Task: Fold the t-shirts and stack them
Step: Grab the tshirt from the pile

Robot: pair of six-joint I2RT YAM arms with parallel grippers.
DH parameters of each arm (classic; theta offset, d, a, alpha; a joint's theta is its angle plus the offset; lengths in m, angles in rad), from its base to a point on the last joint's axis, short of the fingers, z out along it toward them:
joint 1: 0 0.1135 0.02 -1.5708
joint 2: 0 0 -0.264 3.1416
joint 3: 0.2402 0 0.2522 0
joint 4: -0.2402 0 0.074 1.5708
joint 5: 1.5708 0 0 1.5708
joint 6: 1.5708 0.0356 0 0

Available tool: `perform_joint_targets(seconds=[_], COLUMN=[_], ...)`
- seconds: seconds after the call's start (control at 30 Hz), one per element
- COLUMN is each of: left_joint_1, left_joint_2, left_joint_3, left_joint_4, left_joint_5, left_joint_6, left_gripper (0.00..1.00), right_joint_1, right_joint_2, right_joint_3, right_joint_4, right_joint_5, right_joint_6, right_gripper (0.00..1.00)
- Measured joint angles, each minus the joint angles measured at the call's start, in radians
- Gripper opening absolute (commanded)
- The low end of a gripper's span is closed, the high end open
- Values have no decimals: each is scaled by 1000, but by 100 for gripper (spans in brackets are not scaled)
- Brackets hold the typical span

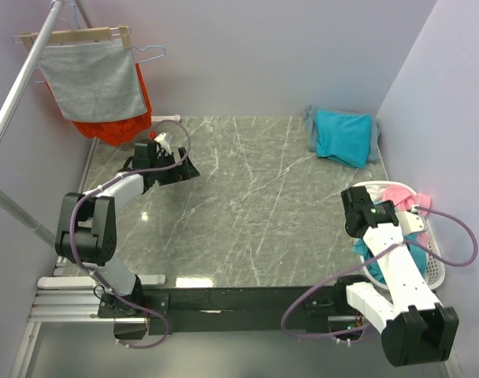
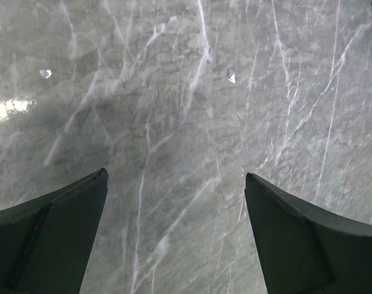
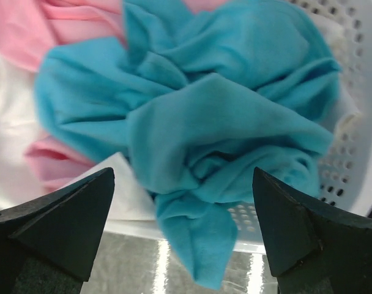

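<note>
Your right claw [image 3: 183, 174] hangs with its jaws spread wide and empty, straight over the crumpled turquoise cotton t-shirt [image 3: 223, 122] heaped in the white perforated plastic basket [image 3: 351, 165]. The bunch shows no clear long axis, though one tail droops over the rim nearest the claw. Your left claw [image 2: 177, 174], likewise spread and empty, sits well apart over the grey marble table [image 1: 247, 205], so the right is nearer.

Top camera looks down on the whole table [image 1: 247, 197]. Left wrist sees table close; right wrist, perhaps tilted, the basket [image 3: 351, 153].
</note>
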Motion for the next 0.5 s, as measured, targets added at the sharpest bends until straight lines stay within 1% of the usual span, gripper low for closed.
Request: perform_joint_targets(seconds=[0.1, 0.17, 0.27, 0.3, 0.33, 0.43, 0.47, 0.5], left_joint_1=[-8, -14, -25, -29, -31, -35, -35, -35], left_joint_2=[30, 31, 31, 31, 31, 31, 31, 31], left_joint_3=[34, 38, 41, 45, 50, 64, 66, 67], left_joint_4=[-18, -18, -25, -38, -50, -71, -75, -76], left_joint_5=[2, 5, 7, 5, 2, -11, -11, -12], left_joint_6=[2, 2, 3, 4, 5, 6, 6, 6], left_gripper=[99, 99, 99, 99, 99, 99, 100, 99], right_joint_1=[0, 0, -8, -14, -22, -57, -72, -91], right_joint_2=[51, 60, 55, 54, 54, 43, 37, 29], right_joint_3=[-1, -1, -1, -1, -1, -3, -5, -7], right_joint_4=[-76, -99, -122, -124, -123, -105, -95, -80], right_joint_5=[2, 4, 11, 14, 16, 24, 26, 27], right_joint_6=[140, 187, 216, 223, 220, 187, 173, 154], right_gripper=[99, 98, 82, 68, 64, 61, 58, 49])
